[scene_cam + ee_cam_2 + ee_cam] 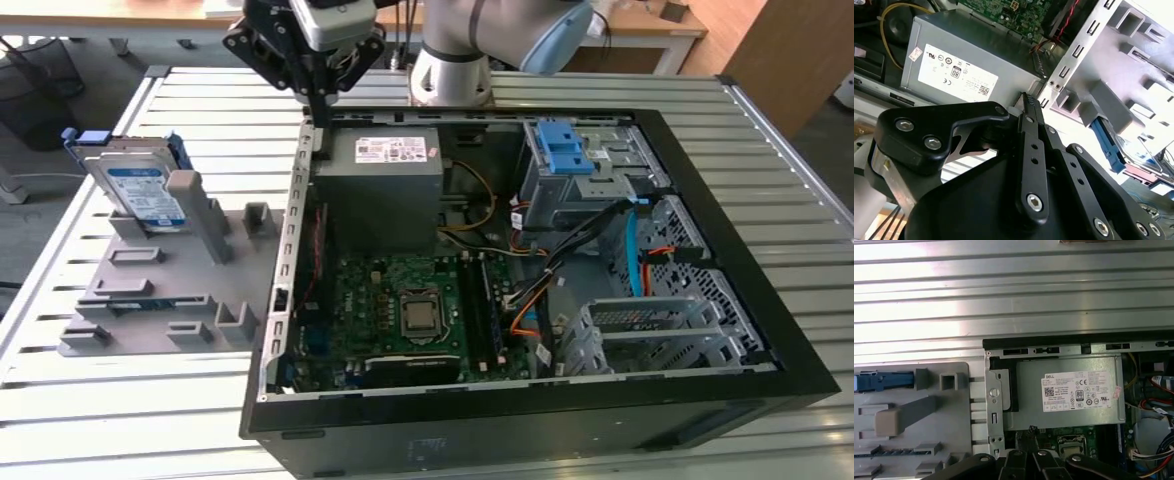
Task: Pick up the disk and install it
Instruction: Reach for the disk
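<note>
In the exterior view, the black two-finger claw (318, 98) is seen pressed together and holding nothing, just above the rear left corner of the open black computer case (747, 330). The flat silver disk in its blue carrier frame (140, 185) is stood upright in the grey plastic fixture (160, 290), well apart from the claw.

In the second wrist view, the claw (1027, 100) is seen near the grey boxy power supply (954, 60), with the disk (1106, 145) off to the side.

In the first wrist view, the disk's blue edge (879, 381) is seen in the fixture (954, 405), and bare slatted metal table (1014, 295) lies beyond the case

Slatted metal table (200, 98) bears computer case (534, 428) and grey fixture (150, 292)
</note>
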Tool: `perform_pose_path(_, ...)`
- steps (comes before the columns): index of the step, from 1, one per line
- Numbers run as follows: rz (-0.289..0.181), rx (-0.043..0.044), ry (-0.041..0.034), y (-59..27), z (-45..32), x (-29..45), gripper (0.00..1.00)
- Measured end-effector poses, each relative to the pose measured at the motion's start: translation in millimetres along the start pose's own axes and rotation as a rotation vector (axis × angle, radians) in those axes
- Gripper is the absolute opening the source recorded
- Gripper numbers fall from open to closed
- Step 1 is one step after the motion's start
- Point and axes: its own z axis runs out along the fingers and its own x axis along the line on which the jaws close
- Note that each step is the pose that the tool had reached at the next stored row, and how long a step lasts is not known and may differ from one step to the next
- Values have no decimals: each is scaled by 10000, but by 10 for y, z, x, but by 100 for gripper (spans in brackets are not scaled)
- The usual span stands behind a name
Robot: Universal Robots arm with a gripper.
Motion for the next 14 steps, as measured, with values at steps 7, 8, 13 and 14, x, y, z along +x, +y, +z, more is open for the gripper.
perform_pose_path(7,3,5,49,1,9,118,11)
perform_pose_path(8,3,6,55,3,10,138,11)
perform_pose_path(13,4,6,69,41,15,250,11)
perform_pose_path(14,4,6,69,46,15,261,11)
